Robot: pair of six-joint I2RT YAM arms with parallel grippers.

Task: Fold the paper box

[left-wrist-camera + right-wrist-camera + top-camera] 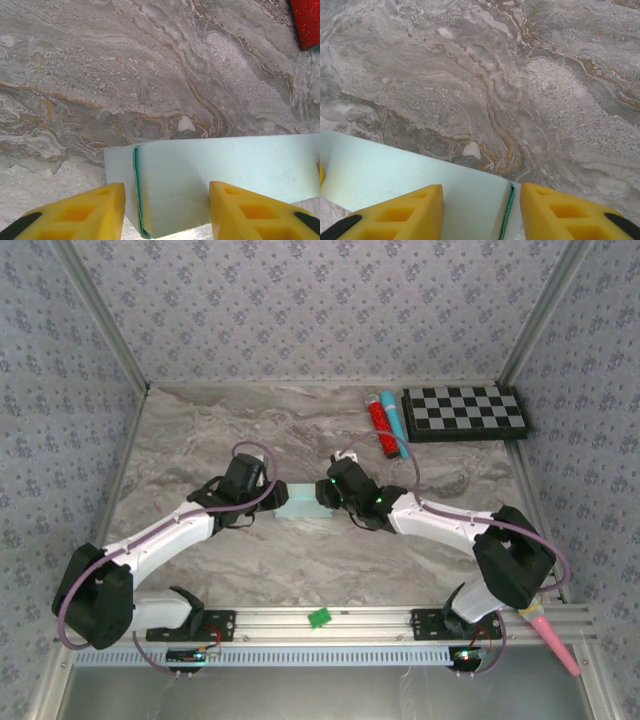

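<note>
Left claw [167,194] is released: fingers parted over the left end of the box [225,160]. The card runs out past both fingers, so nothing is pinched between them. Right claw [481,194], same story at the right end: parted, over the card, not clamping. We can't tell if the tips actually touch it. The box lies on its long side in the middle of the table [200,430], between the two claws.

Progress, our read: mostly done. The card is already a rectangular body, not a flat sheet. Each end shows a folded flap with a darker teal seam. The left-end flap looks slightly proud, so we'd guess what's left is pressing or tucking the ends home. The far side is hidden, so we can't confirm it.

Count: one box, two claws, one checkerboard [465,412], one red roll [378,423], one blue tube [394,430], one small green piece [320,617] on the front rail [400,620].
</note>
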